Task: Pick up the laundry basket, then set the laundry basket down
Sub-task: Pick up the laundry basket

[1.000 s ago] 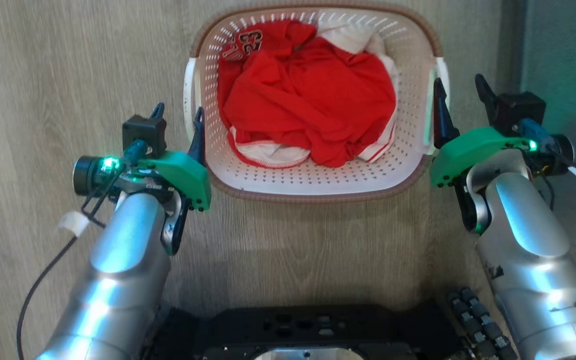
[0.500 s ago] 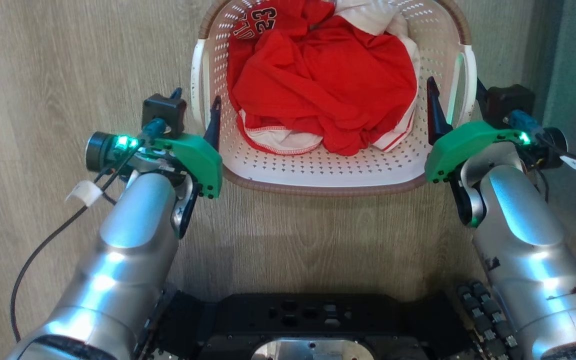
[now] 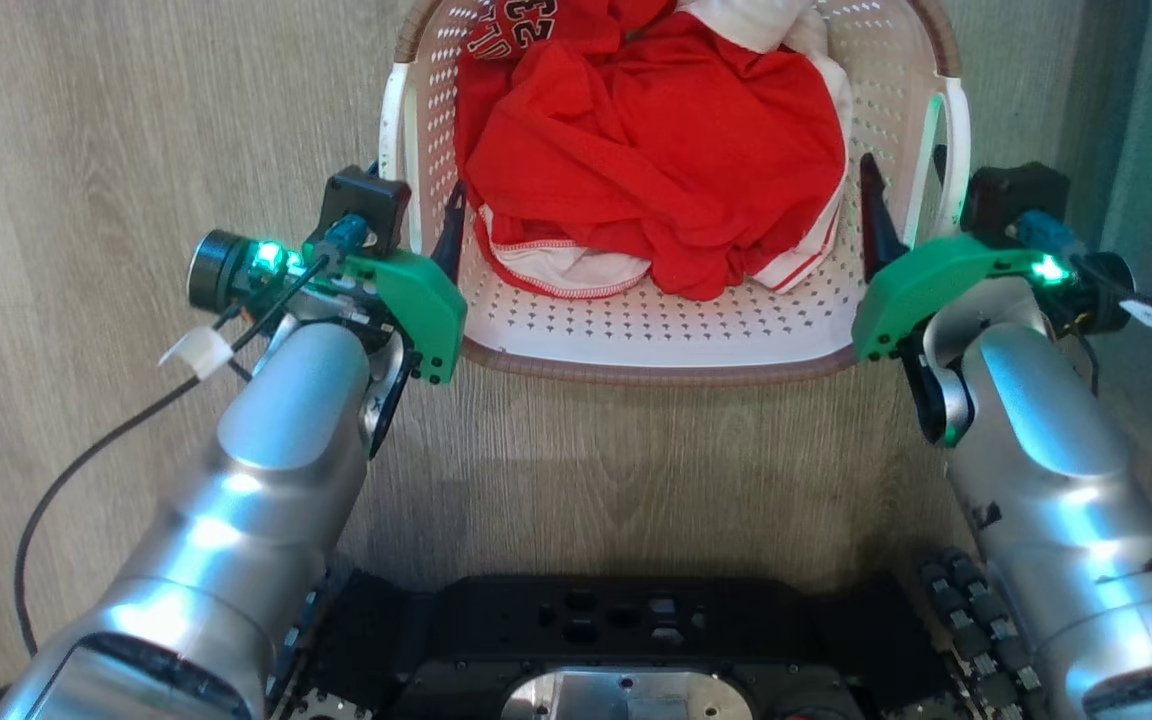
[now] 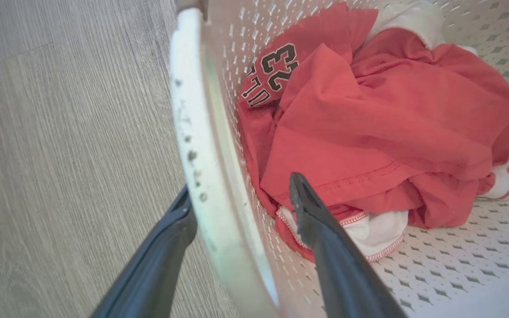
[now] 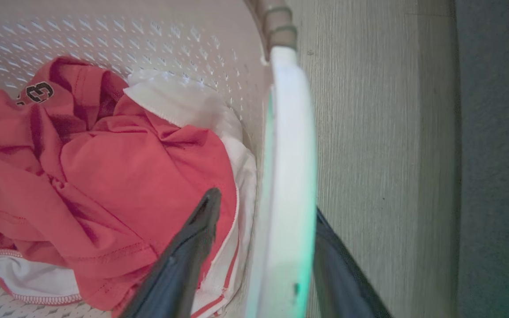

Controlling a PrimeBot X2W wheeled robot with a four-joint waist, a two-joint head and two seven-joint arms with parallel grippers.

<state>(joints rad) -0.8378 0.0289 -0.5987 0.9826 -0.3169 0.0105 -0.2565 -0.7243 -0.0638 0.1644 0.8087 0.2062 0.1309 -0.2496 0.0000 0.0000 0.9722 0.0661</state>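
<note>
— Left arm?
— It's angling forward; the left gripper [image 3: 414, 185] is standing spread, straddling the white left handle [image 3: 394, 110].
— The basket?
— The cream perforated plastic laundry basket with a brown braided rim [image 3: 636, 370] is sitting on the grey wood-grain floor [image 3: 86, 200], holding red and white clothes [image 3: 656, 150].
— Right side?
— I'm seeing the right gripper [image 3: 904, 160] mirroring that, jaws apart around the white right handle [image 3: 948, 120].

Silver forearms [image 3: 276, 440], green wrist housings [image 3: 426, 300], black cable [image 3: 76, 480], left pincer [image 4: 241, 183] dark, tapered
</note>
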